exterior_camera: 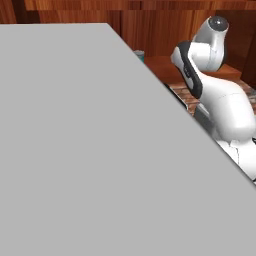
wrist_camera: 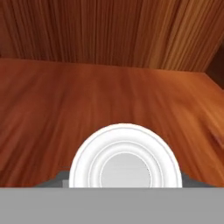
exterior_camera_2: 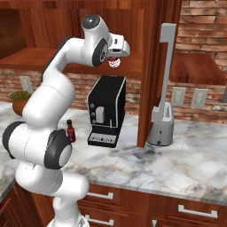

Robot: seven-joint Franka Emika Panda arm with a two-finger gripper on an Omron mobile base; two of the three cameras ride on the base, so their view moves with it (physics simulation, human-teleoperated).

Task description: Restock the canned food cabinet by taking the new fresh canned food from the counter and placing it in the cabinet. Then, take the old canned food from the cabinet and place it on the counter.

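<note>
My gripper reaches up into the reddish-brown cabinet, just above the coffee machine, and is shut on the new fresh canned food, whose red and white label shows under the hand. In the hand view the can's silvery top with its white rim sits between my grey fingers, low over the orange-brown shelf board, with the plank back wall behind. The old canned food, teal, peeks out on the shelf beside the grey panel. The mottled counter lies below.
A large flat grey panel blocks most of the left base view. On the counter stand a black coffee machine, a small dark bottle, a potted plant and a grey toaster. A cabinet side wall rises right of the gripper.
</note>
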